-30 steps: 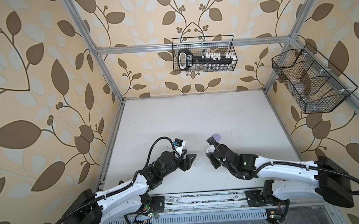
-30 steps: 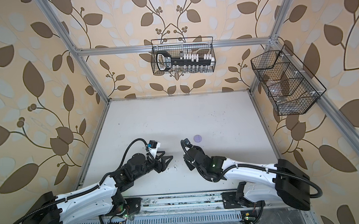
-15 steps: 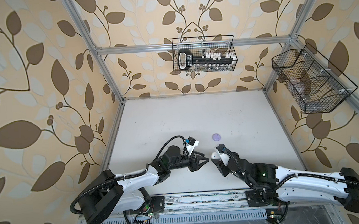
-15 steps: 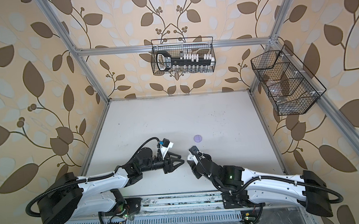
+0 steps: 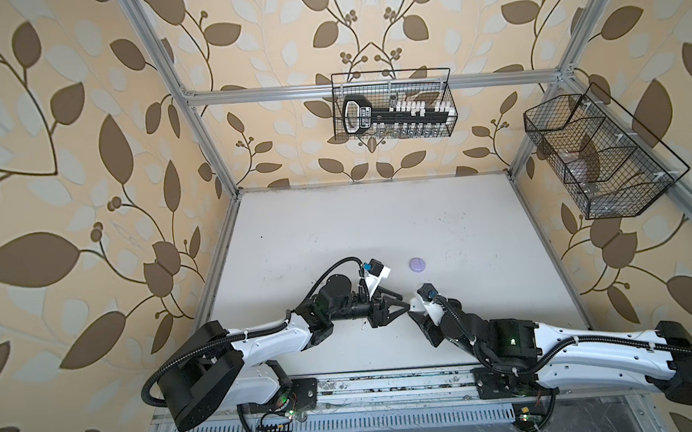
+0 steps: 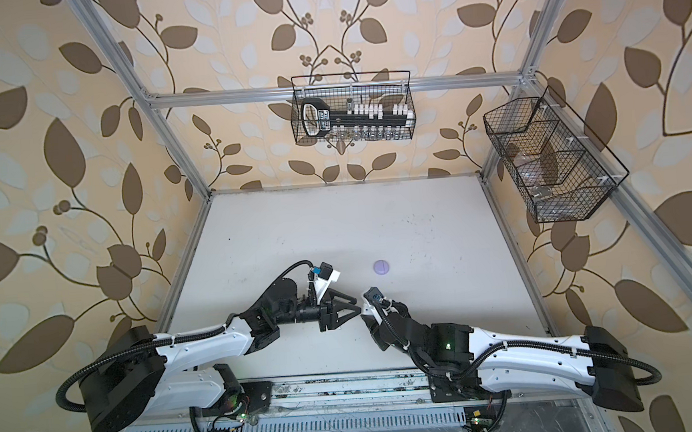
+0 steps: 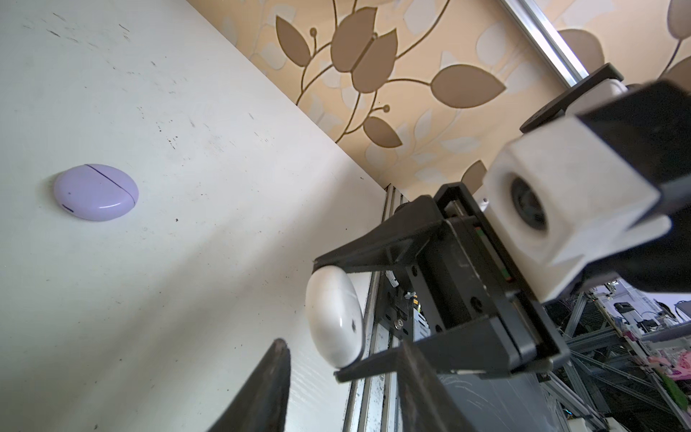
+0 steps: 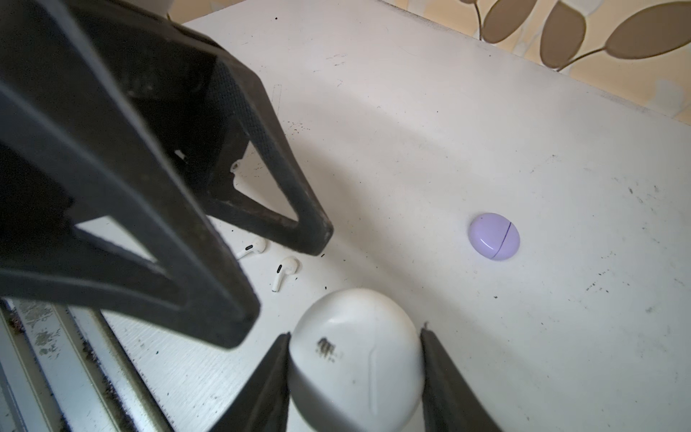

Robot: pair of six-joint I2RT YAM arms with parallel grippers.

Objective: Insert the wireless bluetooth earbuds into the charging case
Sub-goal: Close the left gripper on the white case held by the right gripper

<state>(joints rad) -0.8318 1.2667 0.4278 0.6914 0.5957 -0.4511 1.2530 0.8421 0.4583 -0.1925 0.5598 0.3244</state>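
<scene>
**White case clamped in R gripper, L gripper open beside it, buds not in yet**

R gripper [image 8: 355, 336] is clenched on the white case [image 8: 355, 366], one finger on each side of its round body, w/ the lid seam facing the wrist cam. The case is shut and has a dark smudge on top. It's prob. held this way to keep it steady and presented to the other arm: one arm fixes, the other works the lid. In the left wrist view it looks tipped on edge and lifted off the table [image 8: 448, 131], tho contact can't be ruled out.

L gripper [image 5: 391, 314] sits just beside the white case w/ its tips pointing at it. Its jaws are apart w/ nothing between them, and it isn't touching the case as far as I can tell.

Two white earbuds [image 8: 285, 272] lie flat on the table near the white case, on the L gripper's side, close under its fingers. They are tiny and glossy, w/ short stems and a dark slot each. They're far smaller than the case, so pickup will likely need a fine pinch. No lilac buds are in view.

Lilac case [image 8: 493, 236] rests shut on the table, well apart from the white case and farther from the arm bases.
</scene>
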